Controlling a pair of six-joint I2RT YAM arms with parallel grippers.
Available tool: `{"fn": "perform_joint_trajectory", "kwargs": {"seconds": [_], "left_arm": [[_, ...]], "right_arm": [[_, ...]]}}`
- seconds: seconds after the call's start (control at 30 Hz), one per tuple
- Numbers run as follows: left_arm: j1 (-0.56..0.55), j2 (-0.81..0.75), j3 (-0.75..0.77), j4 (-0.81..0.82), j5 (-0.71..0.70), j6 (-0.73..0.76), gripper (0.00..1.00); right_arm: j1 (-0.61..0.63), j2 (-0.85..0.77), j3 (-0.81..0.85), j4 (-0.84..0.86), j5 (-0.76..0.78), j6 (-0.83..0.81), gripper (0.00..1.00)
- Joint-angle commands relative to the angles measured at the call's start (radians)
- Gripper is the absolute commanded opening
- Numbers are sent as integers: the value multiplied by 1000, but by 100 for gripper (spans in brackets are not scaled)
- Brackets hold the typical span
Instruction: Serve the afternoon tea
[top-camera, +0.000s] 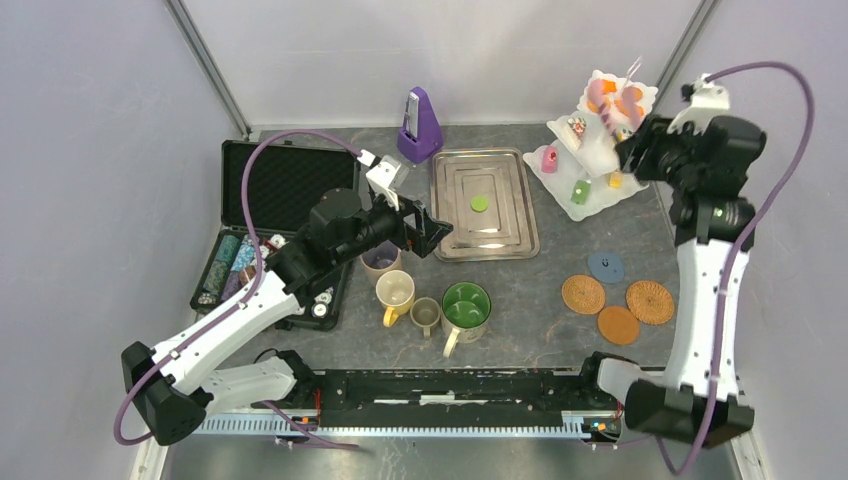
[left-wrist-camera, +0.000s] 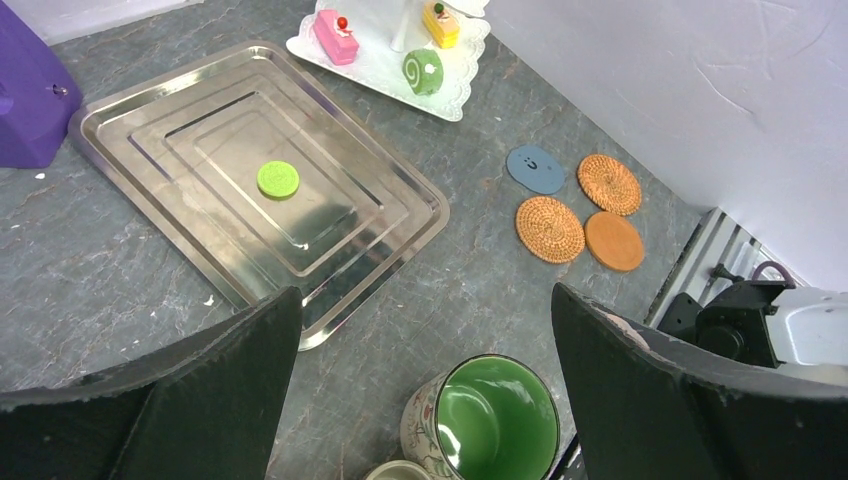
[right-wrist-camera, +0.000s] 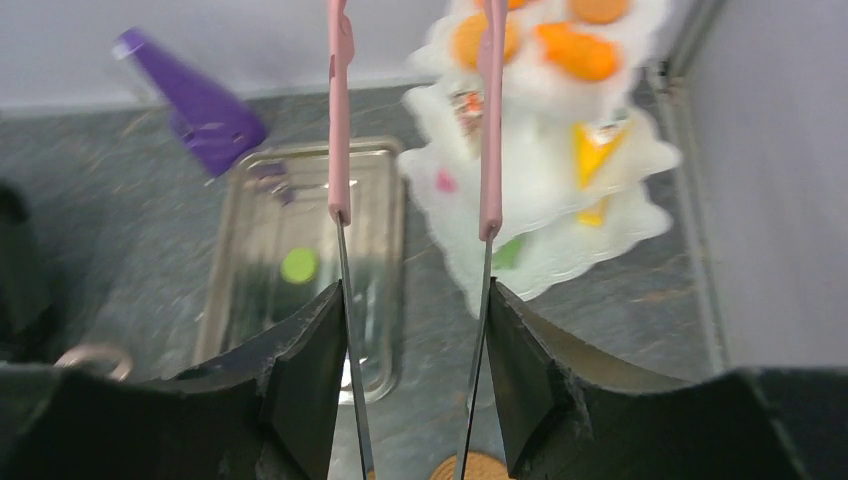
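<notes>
- Right fingers (right-wrist-camera: 310, 380): closed on the metal legs of pink-tipped tongs (right-wrist-camera: 340, 150). The tong tips stand apart with nothing between them.
- The tong tips point at the white three-tier stand (right-wrist-camera: 610, 215), upper right of the top view. Orange pastries (right-wrist-camera: 590, 55) sit on its top tier, blurred.
- Left fingers (left-wrist-camera: 230, 370): wide and empty, above the mugs (top-camera: 395, 292) at lower centre.
- One green pastry (left-wrist-camera: 278, 179) lies on the steel tray (left-wrist-camera: 130, 110). The coasters (top-camera: 583, 294), lower right, carry nothing.
- Judgement: the step in hand is going back for the green pastry on the tray. The next move calls for straddling that piece, then a gentle squeeze.
</notes>
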Motion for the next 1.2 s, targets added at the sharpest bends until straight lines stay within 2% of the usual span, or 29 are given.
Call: {"fn": "perform_joint_trajectory", "kwargs": {"seconds": [0.0, 0.13, 0.23, 0.37, 0.53, 0.63, 0.8, 1.17], "left_arm": [[4, -20, 33, 20, -17, 59, 100], [4, -24, 32, 17, -37, 66, 100], [4, -29, 30, 16, -54, 72, 100], [4, -29, 25, 14, -83, 84, 100], [3, -20, 26, 8, -97, 98, 100], [5, -17, 26, 7, -97, 100, 100], [4, -12, 27, 5, -97, 100, 100], [5, -6, 30, 3, -97, 102, 100]], "right_arm": [[100, -128, -138, 43, -100, 32, 56], [226, -219, -337, 134, -131, 105, 55], [334, -225, -476, 234, -109, 160, 54], [503, -140, -537, 291, 18, 168, 54], [646, 13, -518, 309, 237, 138, 55], [691, 109, -477, 281, 350, 118, 55], [728, 210, -441, 269, 448, 103, 55], [735, 322, -422, 329, 433, 91, 56]]}}
